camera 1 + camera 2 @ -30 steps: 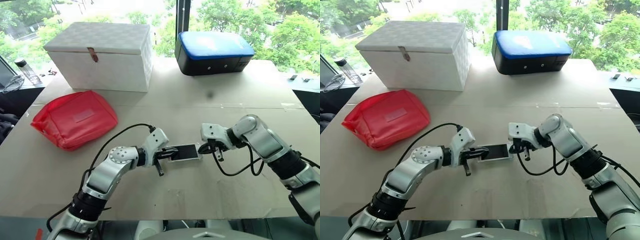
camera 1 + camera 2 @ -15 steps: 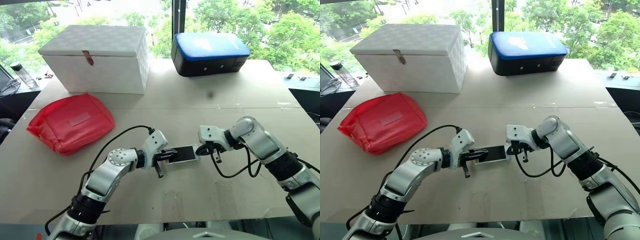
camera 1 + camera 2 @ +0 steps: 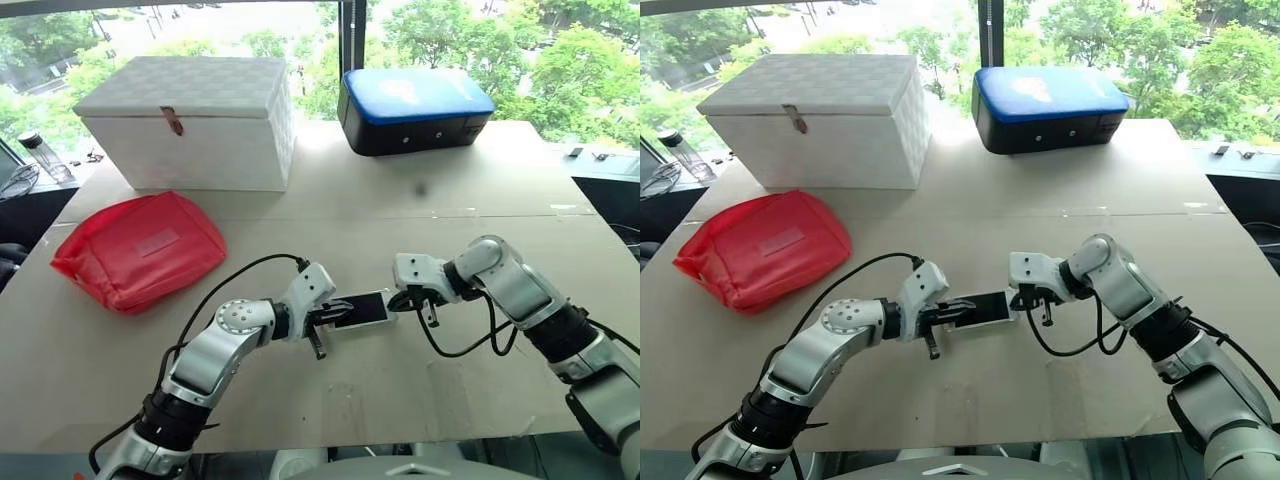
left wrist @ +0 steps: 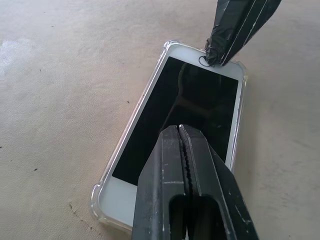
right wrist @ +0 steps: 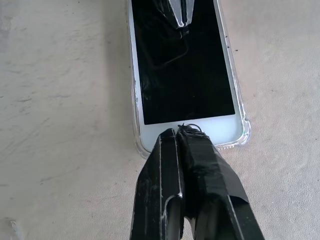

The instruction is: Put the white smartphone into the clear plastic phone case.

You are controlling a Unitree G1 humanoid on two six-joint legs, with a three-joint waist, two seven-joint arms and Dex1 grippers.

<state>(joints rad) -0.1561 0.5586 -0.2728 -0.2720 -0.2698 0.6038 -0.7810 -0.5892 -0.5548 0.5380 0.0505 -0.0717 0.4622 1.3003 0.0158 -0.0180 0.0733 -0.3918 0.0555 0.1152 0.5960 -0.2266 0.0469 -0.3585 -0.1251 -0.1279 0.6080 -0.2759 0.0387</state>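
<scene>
Daylight from the windows falls on a tan table [image 3: 400,210], and near its front edge the white phone [image 4: 187,115] lies screen up inside the clear case [image 4: 97,197], whose see-through rim shows all round it. The left pincer [image 4: 186,131] is shut with nothing between its fingers; its tips rest on the dark glass, over the half of the screen nearer that arm. The right pincer [image 5: 181,132] is also shut and empty, its taped tips on the white strip at the phone's far end, directly facing the left one.

My reading is that the phone is being pushed home into the case. If one end gets more pressure than the other, the far corner could pop back out of the thin rim. The glass is slick, so a closed tip could skid off and shove the whole thing across the table. Farther out from the left pincer sit a red pouch [image 3: 140,250] and a white box [image 3: 190,120]; a blue-topped case [image 3: 415,105] stands well beyond the right pincer.
</scene>
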